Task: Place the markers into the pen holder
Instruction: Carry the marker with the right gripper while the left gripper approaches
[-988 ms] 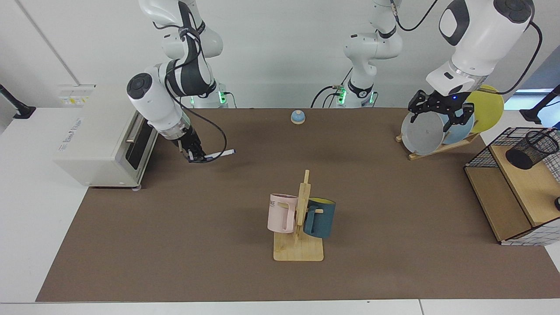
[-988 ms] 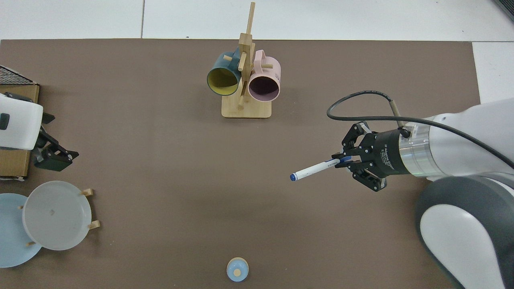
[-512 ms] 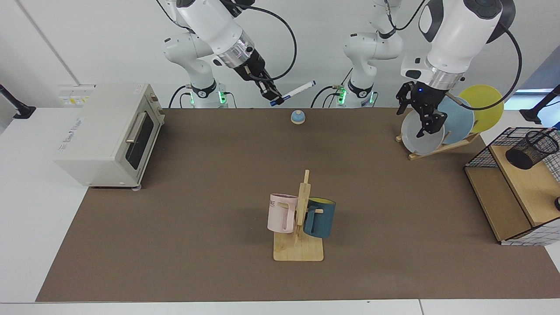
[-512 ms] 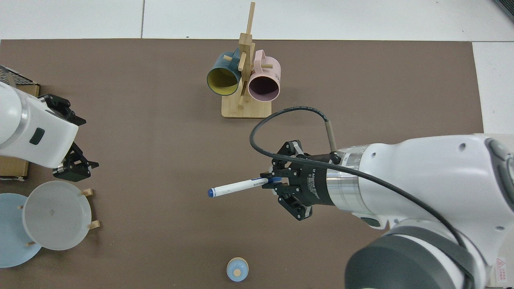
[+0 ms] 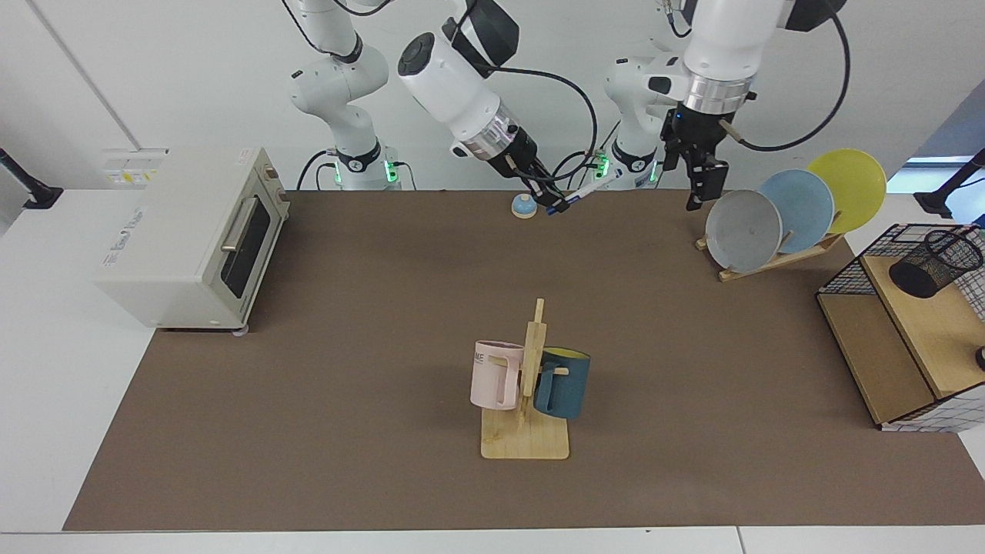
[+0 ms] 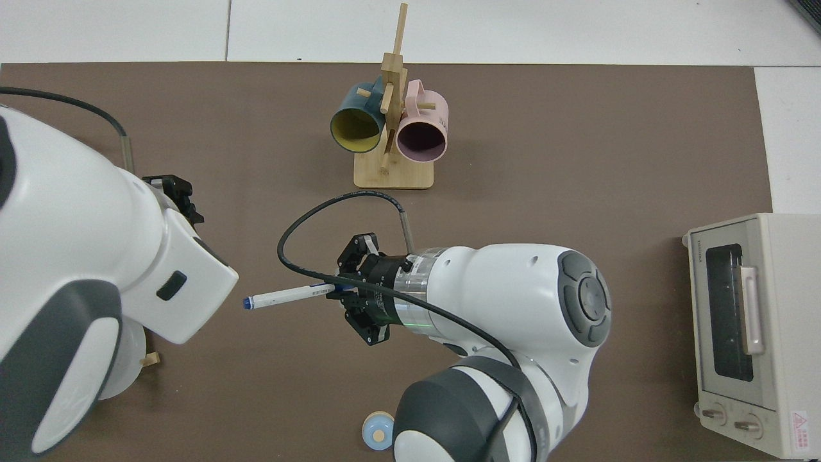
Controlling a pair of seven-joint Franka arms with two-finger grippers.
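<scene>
Ideally the marker point(image 6: 285, 296), clamped in the right gripper point(image 6: 335, 290) at centre frame, should be kept level for handing over; the left gripper point(image 5: 704, 178), upper right, is seen empty, its jaws open, the width of its gap unclear.

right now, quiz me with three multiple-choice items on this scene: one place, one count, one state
1. Where is the pen holder?
A. in the wire basket
B. on the toaster oven
C. beside the mug rack

2. How many plates stand in the plate rack?
A. two
B. three
C. four

3. What is the right gripper doing?
A. hanging open
B. gripping a mug
C. holding the marker

Answers: 1 A, it sits on the basket's wooden shelf. 2 B, grey, blue and yellow. 3 C, its fingers clamp the marker above the table; the left gripper holds nothing.
</scene>
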